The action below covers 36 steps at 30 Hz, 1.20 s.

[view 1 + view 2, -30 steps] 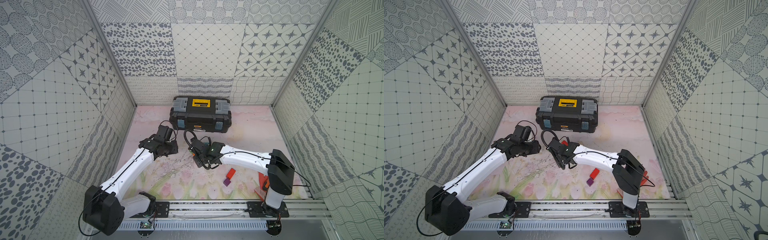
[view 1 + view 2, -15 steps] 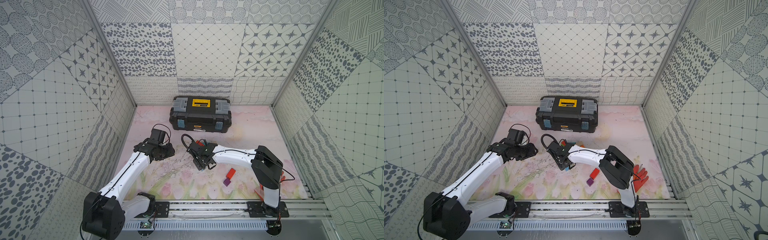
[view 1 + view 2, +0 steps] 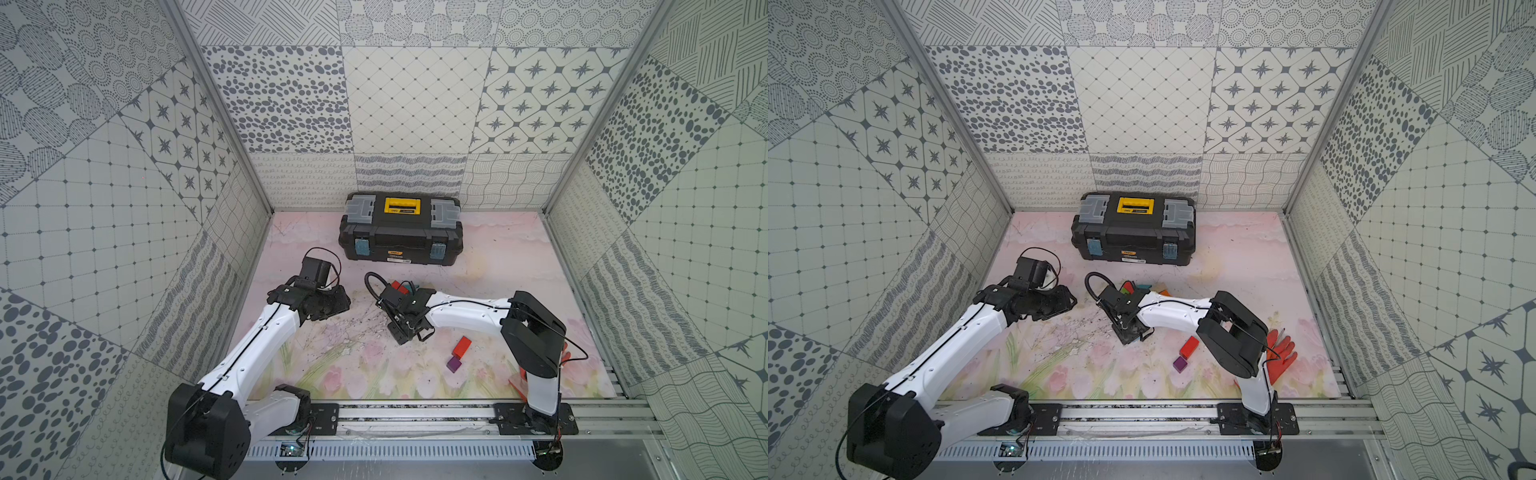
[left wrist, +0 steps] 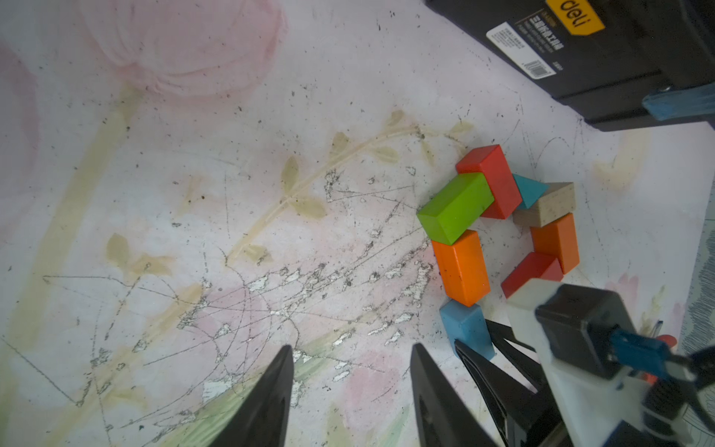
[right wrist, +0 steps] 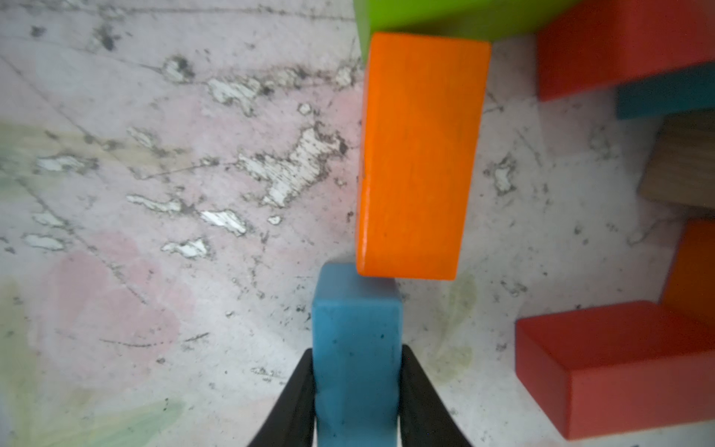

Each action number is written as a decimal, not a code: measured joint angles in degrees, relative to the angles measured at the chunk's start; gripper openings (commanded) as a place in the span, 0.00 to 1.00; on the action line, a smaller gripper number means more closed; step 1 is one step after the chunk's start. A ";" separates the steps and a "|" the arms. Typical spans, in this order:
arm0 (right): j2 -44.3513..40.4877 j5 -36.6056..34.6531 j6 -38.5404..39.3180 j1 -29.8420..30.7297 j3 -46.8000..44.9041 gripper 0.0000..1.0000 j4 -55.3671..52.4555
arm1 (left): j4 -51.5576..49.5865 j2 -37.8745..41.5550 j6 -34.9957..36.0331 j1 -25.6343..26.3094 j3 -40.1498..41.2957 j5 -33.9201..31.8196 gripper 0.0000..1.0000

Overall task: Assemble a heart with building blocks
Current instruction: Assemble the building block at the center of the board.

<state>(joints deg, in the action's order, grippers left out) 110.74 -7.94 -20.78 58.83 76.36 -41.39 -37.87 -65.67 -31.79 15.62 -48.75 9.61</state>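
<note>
In the right wrist view, my right gripper (image 5: 356, 348) is shut on a light blue block (image 5: 356, 309) whose end meets an orange block (image 5: 418, 154). The left wrist view shows the partial heart: green (image 4: 456, 211), red (image 4: 495, 182), teal triangle (image 4: 530, 189), plain wood (image 4: 549, 205), orange (image 4: 557, 240) and red (image 4: 534, 273) blocks set end to end. My left gripper (image 4: 352, 346) stands open over bare mat beside them, holding nothing. A loose red block (image 3: 462, 346) and the purple cube (image 3: 454, 364) lie nearer the front.
A black toolbox (image 3: 401, 232) stands at the back of the mat. A red-orange glove (image 3: 1281, 353) lies at the front right, behind the right arm's elbow. Patterned walls close in three sides, and a rail (image 3: 415, 415) runs along the front.
My left arm has drawn back a little to the left. The right arm's elbow has swung inward, and its gripper has come down by the blocks.
</note>
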 measured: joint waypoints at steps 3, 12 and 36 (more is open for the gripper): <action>0.00 -0.02 0.28 -1.01 -0.02 0.30 0.55 | 0.13 0.00 0.00 0.00 0.00 0.04 0.48; 0.00 0.00 2.54 -2.49 -0.02 0.30 1.16 | 0.39 0.00 -0.15 -0.24 0.00 0.07 0.48; 0.00 1.27 6.19 -2.67 -0.39 0.47 2.01 | 0.42 -0.33 -0.17 -0.28 0.02 0.22 0.51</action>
<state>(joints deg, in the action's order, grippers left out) 110.74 -6.68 -14.59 56.16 75.96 -39.38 -37.45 -66.00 -31.97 15.33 -48.73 9.82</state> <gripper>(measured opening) 0.447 0.494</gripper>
